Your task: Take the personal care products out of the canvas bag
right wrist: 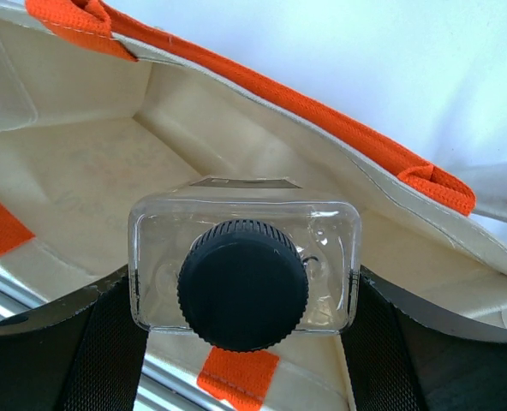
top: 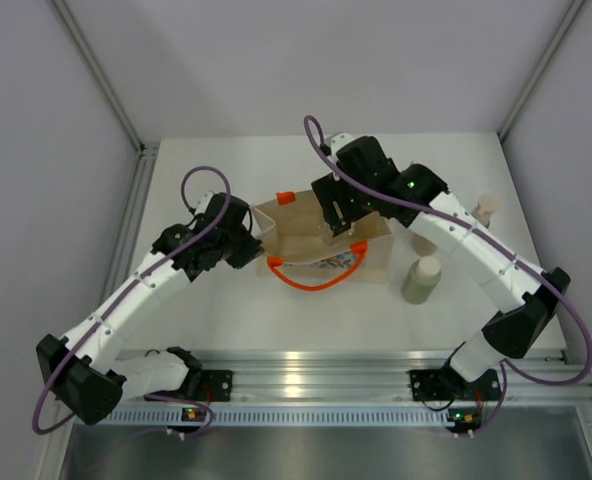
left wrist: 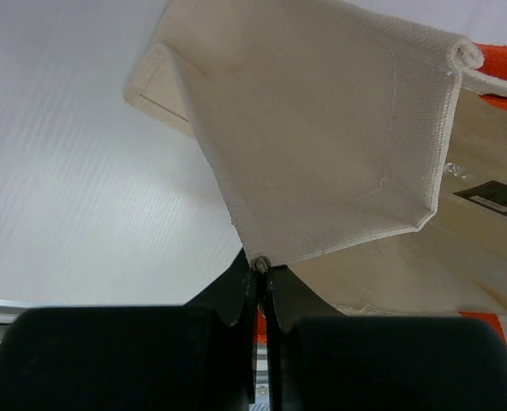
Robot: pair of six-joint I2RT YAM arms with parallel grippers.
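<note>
White bench between pale grey walls: left pincer pinches canvas bag by its edge, right pincer clasps clear jar inside.

canvas bag: woven matt cloth | jar: clear, glossy | lid: ribbed black

Beige canvas bag lies open, clear dark-lidded jar inside; grey-green bottle stands beside.

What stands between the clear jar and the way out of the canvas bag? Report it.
Nothing visible. The dark-lidded square clear jar sits between the right jaws inside the beige canvas bag, open above it.
</note>
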